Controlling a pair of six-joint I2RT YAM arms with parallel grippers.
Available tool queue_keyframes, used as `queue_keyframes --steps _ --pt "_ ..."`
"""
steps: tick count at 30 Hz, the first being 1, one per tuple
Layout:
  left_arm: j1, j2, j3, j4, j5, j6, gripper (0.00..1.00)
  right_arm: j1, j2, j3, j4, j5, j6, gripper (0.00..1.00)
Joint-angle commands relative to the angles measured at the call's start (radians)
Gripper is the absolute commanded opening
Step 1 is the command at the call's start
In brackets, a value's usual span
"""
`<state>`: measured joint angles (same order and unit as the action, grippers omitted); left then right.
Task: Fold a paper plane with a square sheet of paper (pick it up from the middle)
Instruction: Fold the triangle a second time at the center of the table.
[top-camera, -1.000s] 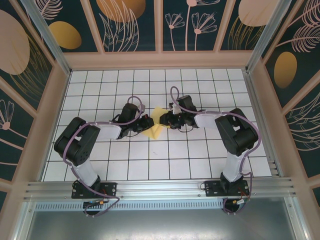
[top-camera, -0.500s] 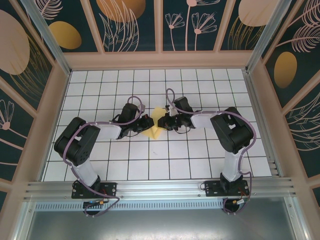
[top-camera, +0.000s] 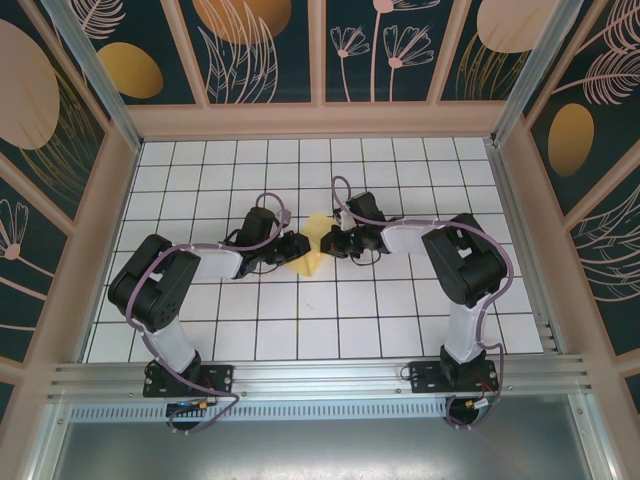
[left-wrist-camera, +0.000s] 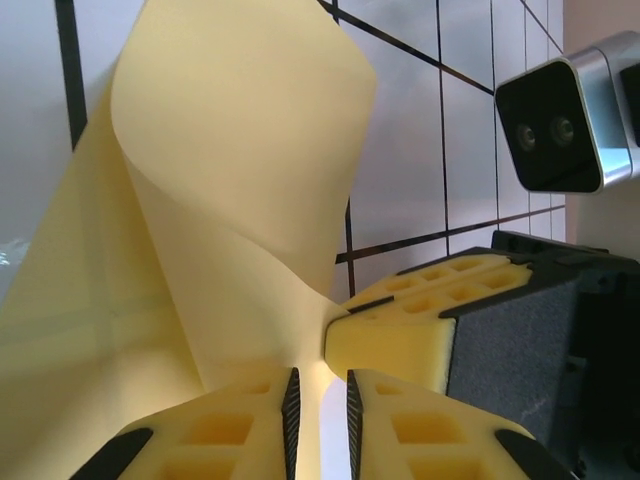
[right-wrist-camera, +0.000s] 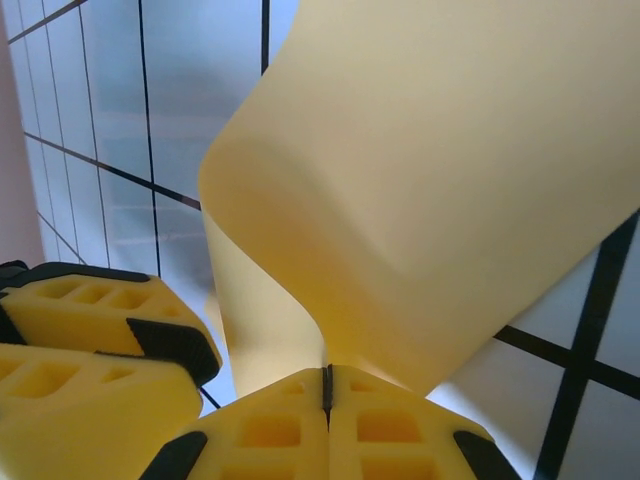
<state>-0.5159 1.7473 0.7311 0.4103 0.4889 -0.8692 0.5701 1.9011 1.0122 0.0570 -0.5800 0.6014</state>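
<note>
paper (top-camera: 310, 264): curled, middle hidden between grippers | right gripper (right-wrist-camera: 327, 388): clamped on paper | left gripper (left-wrist-camera: 318, 405): jaws slightly parted around paper, contact unclear

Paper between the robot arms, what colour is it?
The paper is plain light yellow, clearest in the right wrist view.

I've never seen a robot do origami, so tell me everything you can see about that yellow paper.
The sheet of paper is thin, pale yellow and matte. It is curled into a soft, rounded bend rather than lying flat, and sits mid-table between the two arms over the white gridded table. The right pincer is clamped shut on one part of it. At the left pincer the paper runs between slightly parted fingers.
</note>
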Motion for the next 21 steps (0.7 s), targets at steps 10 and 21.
queue_keyframes --steps 10,21 --pt "-0.012 0.009 0.007 0.036 0.057 0.019 0.25 -0.006 0.030 0.051 -0.072 0.077 -0.049 0.05" --pt "-0.030 0.051 0.037 0.000 0.057 0.039 0.24 -0.009 0.049 0.063 -0.084 0.108 -0.051 0.05"
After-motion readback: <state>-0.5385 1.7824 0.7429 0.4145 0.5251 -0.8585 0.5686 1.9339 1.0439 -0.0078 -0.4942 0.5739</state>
